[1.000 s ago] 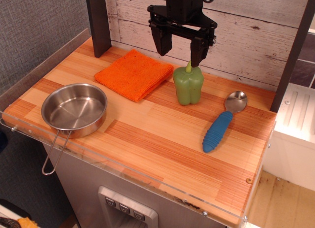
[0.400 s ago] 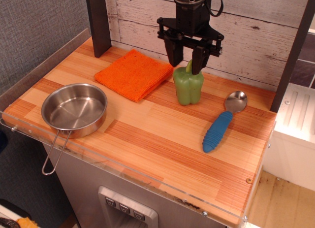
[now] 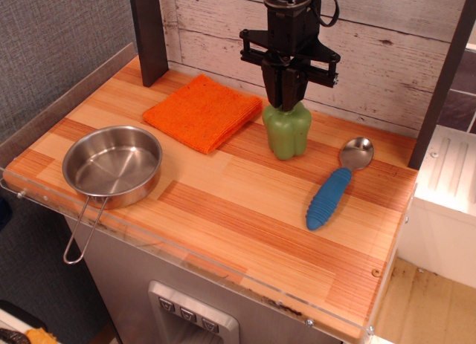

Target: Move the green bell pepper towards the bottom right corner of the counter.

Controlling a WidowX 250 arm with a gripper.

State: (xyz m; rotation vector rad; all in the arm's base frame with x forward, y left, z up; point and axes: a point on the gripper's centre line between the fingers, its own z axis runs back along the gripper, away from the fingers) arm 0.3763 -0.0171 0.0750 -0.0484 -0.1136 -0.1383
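Note:
The green bell pepper (image 3: 288, 133) stands upright on the wooden counter (image 3: 245, 203), near the back and a little right of the middle. My black gripper (image 3: 285, 100) hangs straight above it, and its fingers are closed together on the pepper's stem at the top. The stem is hidden between the fingers. The pepper's base rests on the counter.
An orange folded cloth (image 3: 203, 111) lies just left of the pepper. A steel pan (image 3: 112, 166) with a wire handle sits at the front left. A spoon with a blue handle (image 3: 331, 195) lies to the right. Dark posts stand at the back left (image 3: 149, 33) and far right (image 3: 444, 76).
The gripper has lowered over the pepper and its fingers have closed from wide open onto the stem. The pepper has stayed in place.

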